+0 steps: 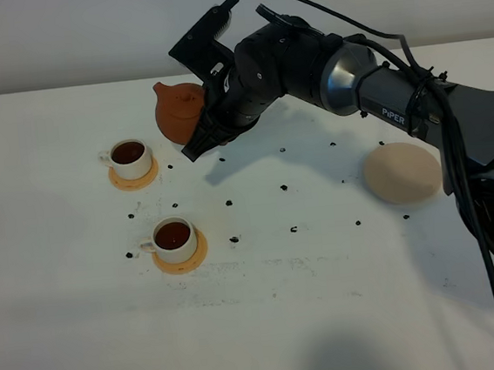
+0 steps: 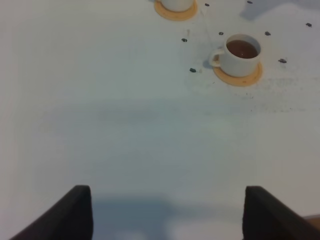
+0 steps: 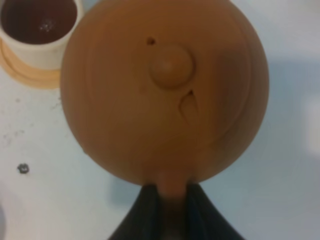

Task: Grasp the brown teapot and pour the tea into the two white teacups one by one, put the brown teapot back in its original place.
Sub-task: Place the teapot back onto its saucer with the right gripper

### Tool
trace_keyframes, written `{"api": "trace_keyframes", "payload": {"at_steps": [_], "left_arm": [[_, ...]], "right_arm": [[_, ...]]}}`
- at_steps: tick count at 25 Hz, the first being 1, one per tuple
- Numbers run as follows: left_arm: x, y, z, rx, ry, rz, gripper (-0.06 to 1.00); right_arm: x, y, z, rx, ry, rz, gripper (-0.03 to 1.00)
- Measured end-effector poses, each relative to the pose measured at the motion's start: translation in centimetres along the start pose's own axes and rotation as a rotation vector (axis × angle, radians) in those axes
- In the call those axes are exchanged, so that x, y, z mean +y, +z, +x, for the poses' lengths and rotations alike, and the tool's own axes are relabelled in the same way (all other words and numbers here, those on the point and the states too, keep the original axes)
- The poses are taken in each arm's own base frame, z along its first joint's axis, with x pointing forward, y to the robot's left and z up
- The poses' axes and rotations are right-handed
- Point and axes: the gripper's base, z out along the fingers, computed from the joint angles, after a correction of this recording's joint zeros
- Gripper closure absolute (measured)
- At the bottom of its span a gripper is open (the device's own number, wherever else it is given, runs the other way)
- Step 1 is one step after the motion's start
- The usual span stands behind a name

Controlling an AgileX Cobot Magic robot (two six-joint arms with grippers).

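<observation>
So both white teacups already look full of dark tea; the far teacup sits on its orange coaster at about 10 o'clock on the table, the near teacup on its own coaster closer to 8 o'clock. The brown teapot is up in the air just beside the far cup, around 11 o'clock, and looks roughly level; the right gripper is clamped on its loop handle, you can see the dark jaws pinching it in the right wrist view. The left gripper is idle with its jaws spread wide, holding nothing.

What's left, I reckon, is carrying the pot back to the cream saucer way over at 3 o'clock. Risks: the grip is only on that thin handle, so the pot could swing or rotate in the jaws; the lid might slide if it tips; leftover tea could dribble across the table; and setting it down off-centre would leave it rocking on the saucer's rim.
</observation>
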Motion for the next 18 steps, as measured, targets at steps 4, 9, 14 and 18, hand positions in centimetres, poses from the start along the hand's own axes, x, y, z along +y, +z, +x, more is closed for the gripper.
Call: {"api": "trace_keyframes", "payload": {"at_steps": [4,9,14,18], "left_arm": [[0.0,0.0,0.0,0.0,0.0,0.0,0.35],[0.0,0.0,0.0,0.0,0.0,0.0,0.35],[0.0,0.0,0.0,0.0,0.0,0.0,0.35],[0.0,0.0,0.0,0.0,0.0,0.0,0.35]], "right_arm": [[0.2,0.9,0.4,0.013,0.025,-0.019,0.87],[0.5,2.6,1.4,0.056,0.048,-0.037,0.87],[0.7,3.9,2.4,0.107,0.055,-0.049,0.87],[0.8,4.1,2.6,0.122,0.056,-0.053,0.87]]}}
